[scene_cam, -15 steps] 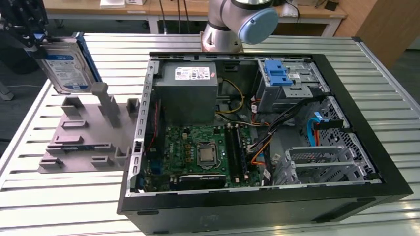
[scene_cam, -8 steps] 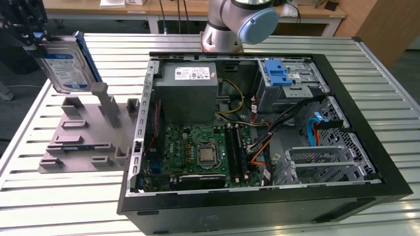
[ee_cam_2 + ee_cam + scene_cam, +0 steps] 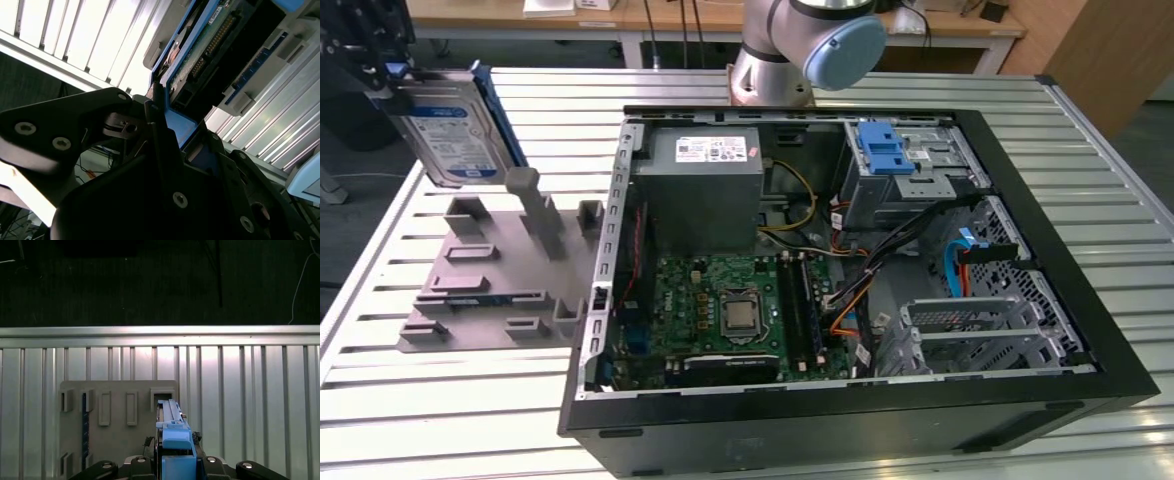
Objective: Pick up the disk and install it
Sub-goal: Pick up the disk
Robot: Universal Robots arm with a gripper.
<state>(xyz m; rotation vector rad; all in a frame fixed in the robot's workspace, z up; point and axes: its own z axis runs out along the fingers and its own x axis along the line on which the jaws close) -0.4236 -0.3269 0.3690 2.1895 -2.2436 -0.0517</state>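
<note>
The disk (image 3: 448, 128), a silver drive with a white-and-blue label and a blue rail frame, hangs upright in the air at the exterior view's far left, above the grey holder plate (image 3: 494, 270). My gripper (image 3: 384, 78) is shut on its upper end. In the second wrist view the black fingers (image 3: 156, 112) clamp the blue frame, and the disk's connector edge (image 3: 217, 42) shows beyond them. In the first wrist view the disk's blue rail (image 3: 175, 432) stands edge-on over the holder plate (image 3: 120, 407).
An open computer case (image 3: 1067, 300) lies on the slatted metal table (image 3: 454, 400). Inside it are a grey power supply box (image 3: 707, 175), a green motherboard (image 3: 734, 310), loose cables and a drive cage with a blue latch (image 3: 886, 150). The arm's base (image 3: 794, 50) stands behind the case.
</note>
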